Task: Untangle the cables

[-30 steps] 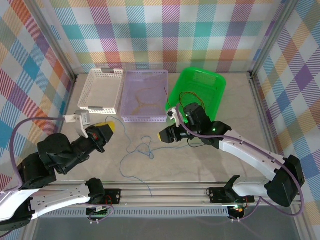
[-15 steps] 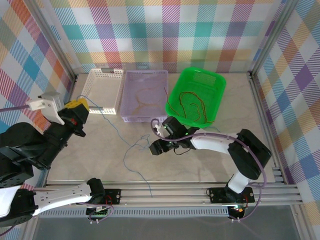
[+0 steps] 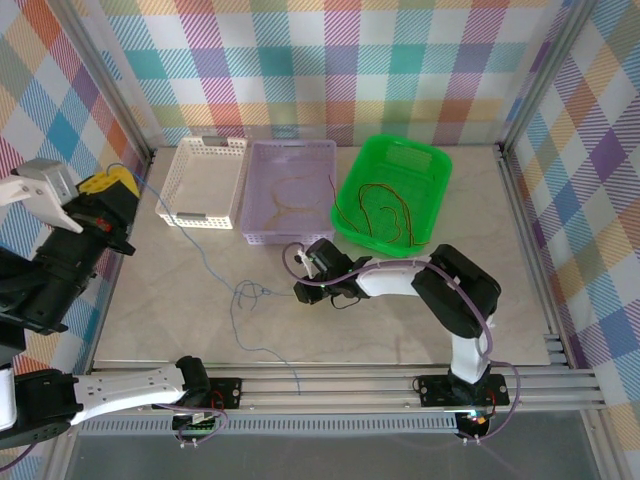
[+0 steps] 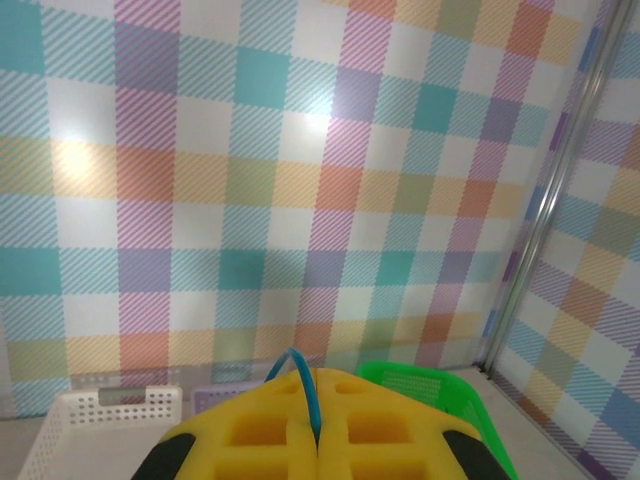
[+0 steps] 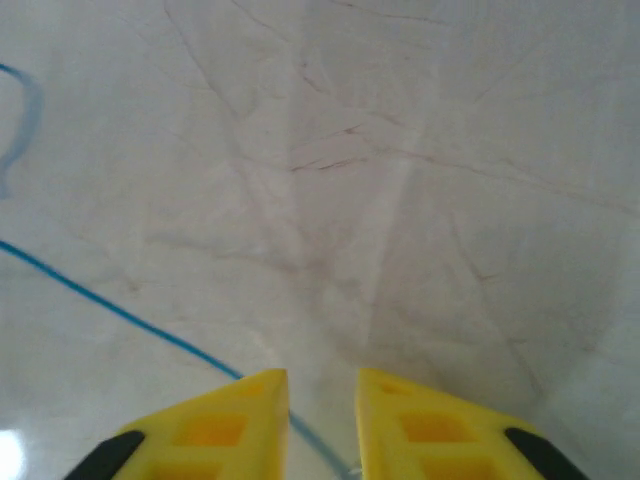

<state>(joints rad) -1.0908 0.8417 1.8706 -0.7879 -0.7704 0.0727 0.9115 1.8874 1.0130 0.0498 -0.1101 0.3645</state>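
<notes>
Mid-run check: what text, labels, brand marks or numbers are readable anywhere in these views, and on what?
No text can be read in any view.
White basket: a small tab on its near wall, too small to tell whether it bears print.
Purple basket: no label visible.
Green basket: no label visible.
Left gripper, shut on the blue cable: plain yellow, no marking.

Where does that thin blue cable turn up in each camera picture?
Top external: thin blue cable strung from left gripper to mid-frame.
Left wrist: cable bottom centre, pinched between yellow fingers.
Right wrist: cable lower left, running diagonally.
Shared landmark: green plastic basket.
</notes>
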